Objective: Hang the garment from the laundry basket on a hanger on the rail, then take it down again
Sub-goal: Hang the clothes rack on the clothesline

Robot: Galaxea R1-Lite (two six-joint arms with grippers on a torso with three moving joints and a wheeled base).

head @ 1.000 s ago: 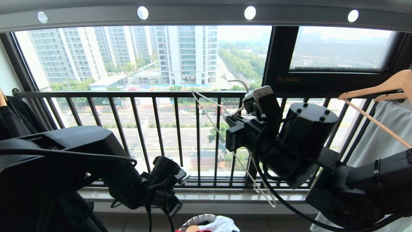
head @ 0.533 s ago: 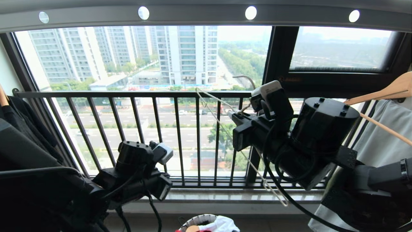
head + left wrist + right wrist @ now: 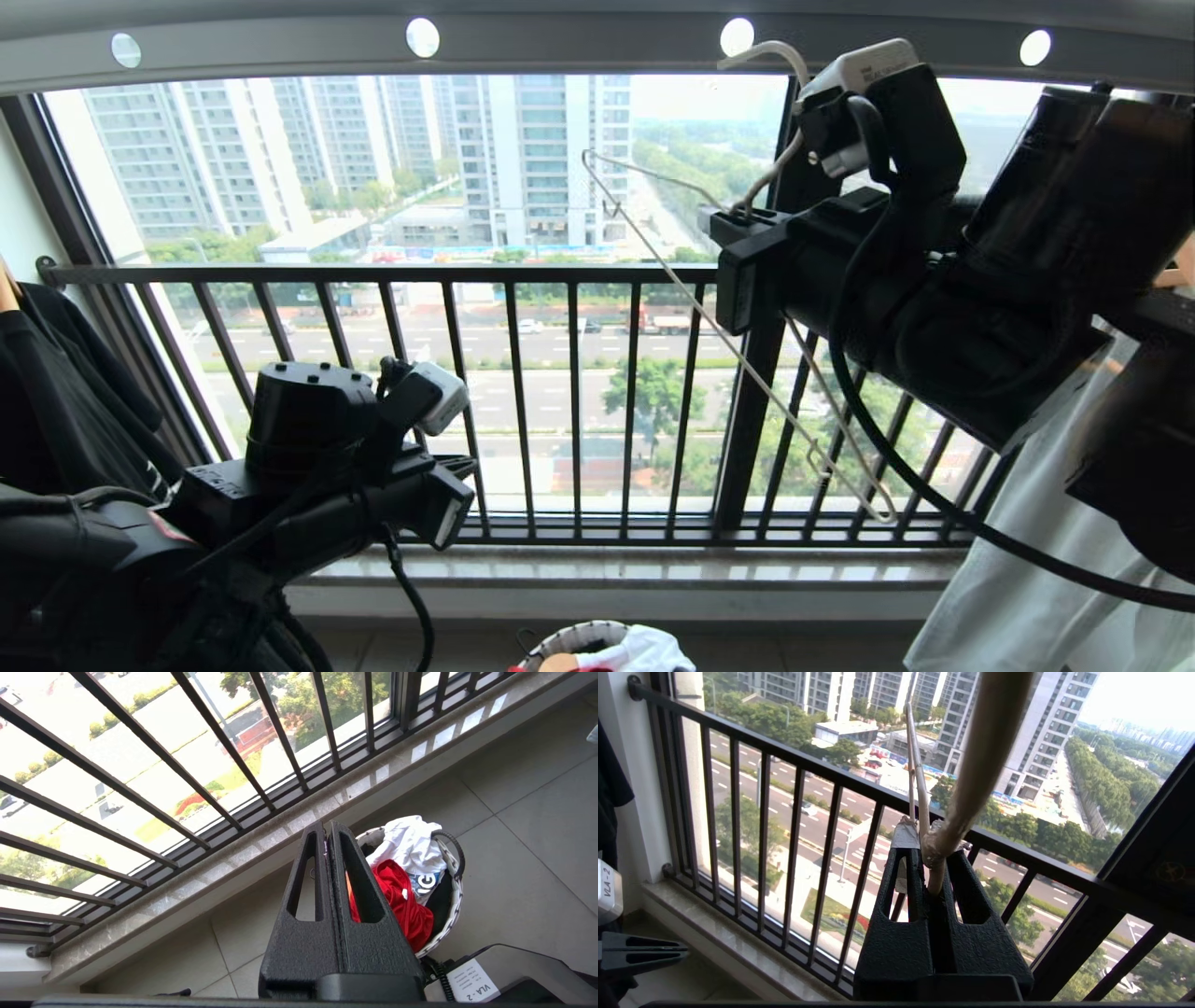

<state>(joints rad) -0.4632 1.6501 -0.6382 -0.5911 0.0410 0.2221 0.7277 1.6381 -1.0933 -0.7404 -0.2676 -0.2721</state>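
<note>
My right gripper (image 3: 733, 219) is raised high on the right, shut on the neck of the cream-white wire hanger (image 3: 747, 364). The hanger's hook reaches up close under the grey rail (image 3: 579, 42); its frame dangles slanting before the window bars. In the right wrist view the jaws (image 3: 929, 840) pinch the hanger's neck (image 3: 934, 868). My left gripper (image 3: 462, 464) is low on the left, shut and empty. In the left wrist view its closed fingertips (image 3: 328, 826) sit over the floor beside the laundry basket (image 3: 455, 891), where the red garment (image 3: 411, 905) lies crumpled.
A white garment (image 3: 411, 840) lies beside the red one in the basket. A black T-shirt (image 3: 56, 392) hangs at far left, a pale grey garment (image 3: 1018, 579) at far right. The black window railing (image 3: 523, 275) and stone sill (image 3: 607, 569) run across in front.
My right arm has lifted the hanger from mid-height up to just under the rail. My left arm has come up from over the basket and swung leftward.
</note>
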